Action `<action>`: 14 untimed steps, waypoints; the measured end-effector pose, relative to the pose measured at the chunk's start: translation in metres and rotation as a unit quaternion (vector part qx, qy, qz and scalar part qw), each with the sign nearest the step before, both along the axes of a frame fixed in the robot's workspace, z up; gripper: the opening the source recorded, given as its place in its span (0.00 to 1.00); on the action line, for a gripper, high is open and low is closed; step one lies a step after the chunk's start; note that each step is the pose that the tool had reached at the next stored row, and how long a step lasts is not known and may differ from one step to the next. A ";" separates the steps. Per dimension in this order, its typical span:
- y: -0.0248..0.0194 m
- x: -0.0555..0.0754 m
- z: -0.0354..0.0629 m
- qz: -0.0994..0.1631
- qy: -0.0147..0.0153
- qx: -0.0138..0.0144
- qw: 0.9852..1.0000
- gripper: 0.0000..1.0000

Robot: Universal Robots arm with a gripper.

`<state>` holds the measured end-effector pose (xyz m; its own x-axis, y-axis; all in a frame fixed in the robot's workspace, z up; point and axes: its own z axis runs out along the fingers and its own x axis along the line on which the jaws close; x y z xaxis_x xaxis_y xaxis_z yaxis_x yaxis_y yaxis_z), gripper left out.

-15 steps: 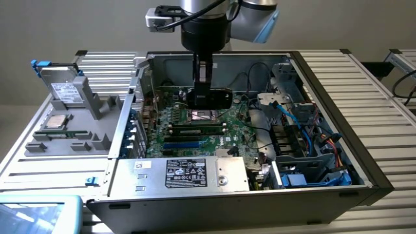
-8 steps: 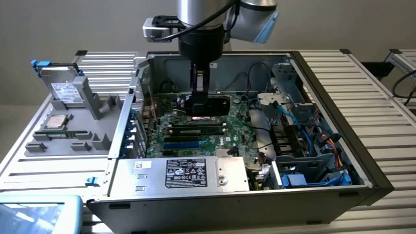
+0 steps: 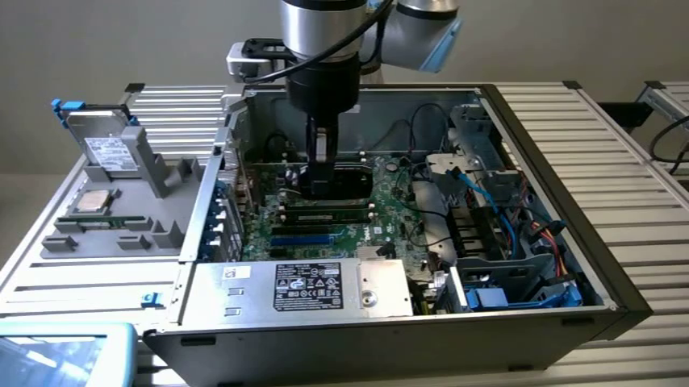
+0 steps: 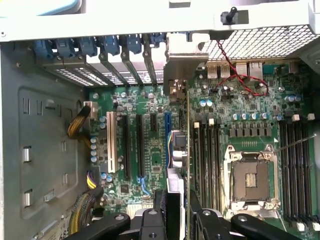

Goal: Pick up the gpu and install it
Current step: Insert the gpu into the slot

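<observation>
Black gpu [image 4: 176,150] is clamped edge-on by the gripper [image 4: 176,202], held upright at the motherboard [image 4: 235,107] slots.

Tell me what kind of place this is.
Probably a robotics lab workcell for PC assembly: an open computer case with bare motherboard on an aluminium-profile table, a grey fixture tray of loose parts beside it, the gripper holding the gpu inside.

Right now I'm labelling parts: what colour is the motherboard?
The motherboard is green; wrist view shows it best.

Open computer case [image 3: 377,355], motherboard [image 4: 155,160], parts tray [image 3: 161,173]
</observation>
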<state>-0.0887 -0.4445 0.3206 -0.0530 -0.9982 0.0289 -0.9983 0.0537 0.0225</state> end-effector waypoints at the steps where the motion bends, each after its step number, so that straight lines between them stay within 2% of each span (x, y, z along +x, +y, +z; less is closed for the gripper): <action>1: -0.0001 -0.001 -0.0003 0.000 0.000 0.000 1.000 0.28; 7: -0.0005 -0.007 -0.0010 0.001 -0.001 0.000 1.000 0.28; 9: -0.0029 -0.009 -0.0019 0.001 -0.004 0.004 1.000 0.28; 11: -0.0073 -0.010 -0.0031 0.001 -0.008 0.007 1.000 0.28; 14: -0.0126 -0.010 -0.0071 0.001 -0.010 0.009 1.000 0.28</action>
